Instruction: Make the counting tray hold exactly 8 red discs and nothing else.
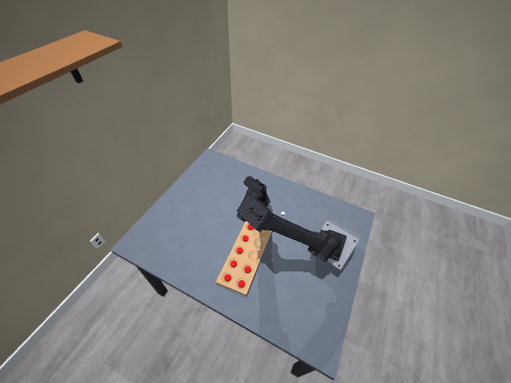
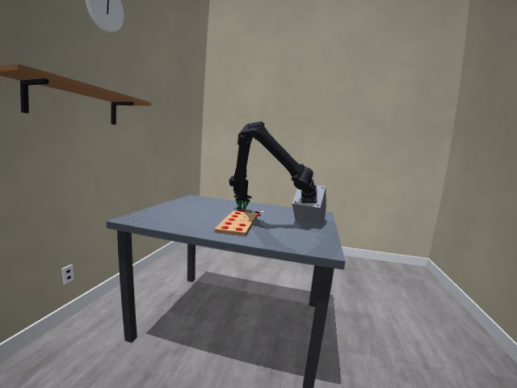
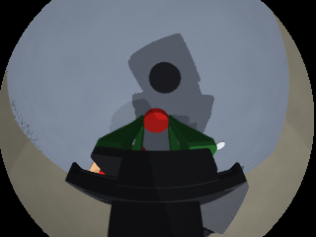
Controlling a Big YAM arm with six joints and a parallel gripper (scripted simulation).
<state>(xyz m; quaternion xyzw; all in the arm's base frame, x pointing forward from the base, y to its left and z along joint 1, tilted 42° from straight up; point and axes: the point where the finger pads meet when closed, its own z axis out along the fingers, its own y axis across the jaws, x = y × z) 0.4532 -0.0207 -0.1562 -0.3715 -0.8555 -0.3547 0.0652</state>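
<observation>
The wooden counting tray [image 1: 237, 274] [image 2: 233, 225] lies flat on the table. Its left column holds red discs, the farthest one [image 1: 250, 227] beside the arm; the right column has two red discs [image 1: 247, 269] [image 1: 241, 283] at the near end and empty pockets [image 1: 252, 255] [image 1: 257, 242] further back, the far end partly hidden by the arm. My gripper [image 3: 156, 118] [image 2: 241, 208] is low over the table just beyond the tray's far end, its green fingertips shut on a red disc [image 3: 156, 123]. In the top view the fingertips are hidden by the arm.
A black disc [image 3: 165, 77] lies beyond the held disc. A white disc [image 1: 283, 213] [image 3: 220, 145] lies right of the gripper. Another red disc [image 2: 258, 214] and a dark one [image 2: 256, 212] lie near the tray's far right corner. The arm's base stands at the right.
</observation>
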